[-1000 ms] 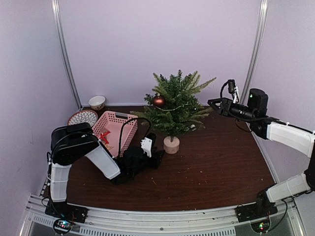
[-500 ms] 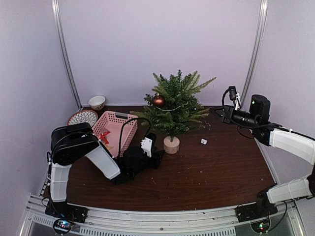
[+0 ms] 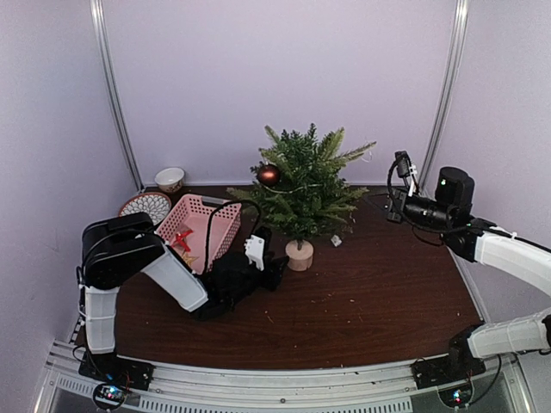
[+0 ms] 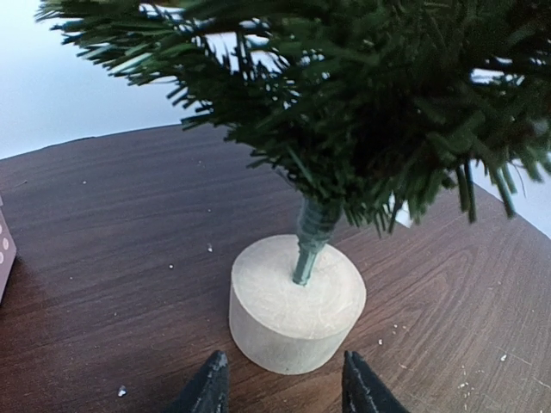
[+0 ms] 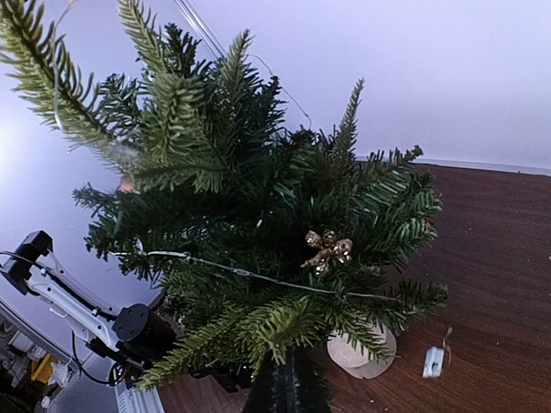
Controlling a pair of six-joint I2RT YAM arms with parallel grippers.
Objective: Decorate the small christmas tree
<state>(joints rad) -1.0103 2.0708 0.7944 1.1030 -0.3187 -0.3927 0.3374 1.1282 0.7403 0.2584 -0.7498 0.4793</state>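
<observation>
**Squarely mid-worktop: tree hemmed in on the left, open wood on the right**

The small christmas tree (image 3: pixel 303 185) stands upright about midway between the left and right edges of the worktop (image 3: pixel 370 292), slightly toward the far edge. A red ball (image 3: pixel 268 175) hangs high on its left side. The right wrist view shows a gold ornament (image 5: pixel 327 249) and a thin wire (image 5: pixel 232 269) among the branches.

The left hand (image 4: pixel 282 391) sits low at the stump (image 4: pixel 293 314). Its fingers are spread to the stump's width, their tips at its near face. Whether they press on it cannot be told.

The left arm (image 3: pixel 176 280) lies across the wood between the stump and a pink basket (image 3: pixel 225 237) holding red pieces. A patterned plate (image 3: pixel 144 206) and a small bowl (image 3: pixel 170 179) fill the far left corner.

The right hand (image 3: pixel 394 206), fingers pressed together on nothing, hangs above the far right corner, right at the branch tips. A metal post (image 3: pixel 441 103) rises behind it.

A small white box (image 3: pixel 336 242) lies just right of the stump. From there, bare wood runs to the right and near edges.
</observation>
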